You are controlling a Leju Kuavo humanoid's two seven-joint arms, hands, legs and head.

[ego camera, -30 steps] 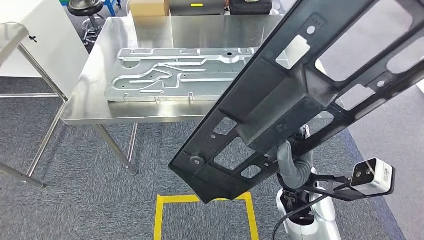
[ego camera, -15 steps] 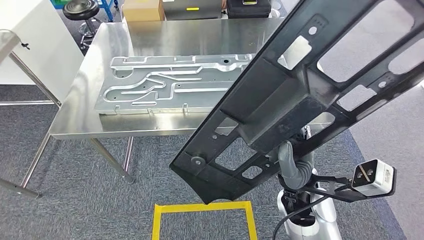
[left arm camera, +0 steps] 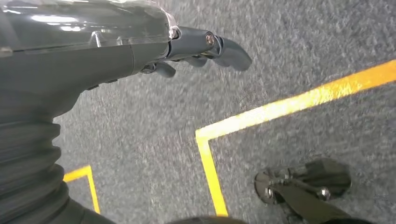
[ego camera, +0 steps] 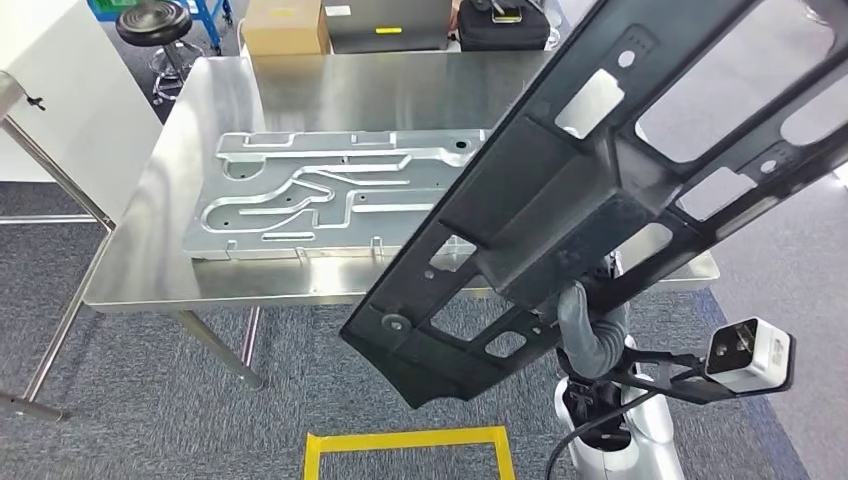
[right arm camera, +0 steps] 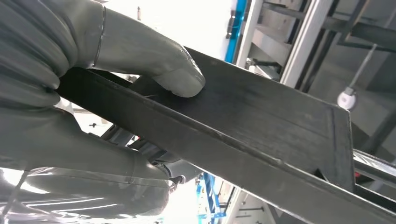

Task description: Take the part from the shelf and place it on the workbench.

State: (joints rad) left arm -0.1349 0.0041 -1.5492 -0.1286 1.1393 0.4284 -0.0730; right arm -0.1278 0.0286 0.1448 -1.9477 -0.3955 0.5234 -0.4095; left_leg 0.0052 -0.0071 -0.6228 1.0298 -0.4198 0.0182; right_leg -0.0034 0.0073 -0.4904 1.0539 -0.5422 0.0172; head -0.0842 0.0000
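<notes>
Part: long black frame (ego camera: 600, 200), flat, ribbed, pierced by many rectangular cut-outs; carried tilted, low end near the yellow floor marking (ego camera: 410, 440), high end running out past the upper right of the head view.
Part location: in the air, in front of and partly over the near right edge of the workbench (ego camera: 150, 270); not resting on it.
Right hand: right hand (ego camera: 588, 335) clamped on the lower edge of the part, near its low end. In the right wrist view, thumb (right arm camera: 154, 60) pressed flat on one face of a rail, remaining fingers (right arm camera: 70, 144) wrapped beneath, pinching the rail between them.
Left hand: left hand (left arm camera: 205, 46) hanging over the carpet, holding nothing; fingers extended and lying close together, slightly curled at the tips.
Stiffness: judged rigid; no visible sag along the span despite the single-ended hold.
Weight: judged moderate; probably moulded plastic or composite, though the material cannot be confirmed from these views.
Balance: hold well off centre, so a strong turning load on the wrist is expected; long free end liable to swing.
Surface: matt, lightly textured; slip risk judged low while the pinch is kept.
Recommended hold: on a solid rail or outer edge, closer to mid-length if re-gripped; avoid thin webs between cut-outs.
Workbench contents: large stamped metal plate (ego camera: 330, 190) on the left and centre; bare surface on the right preferable for set-down.
Hazard: free end striking the plate or bench edge during lowering.
</notes>
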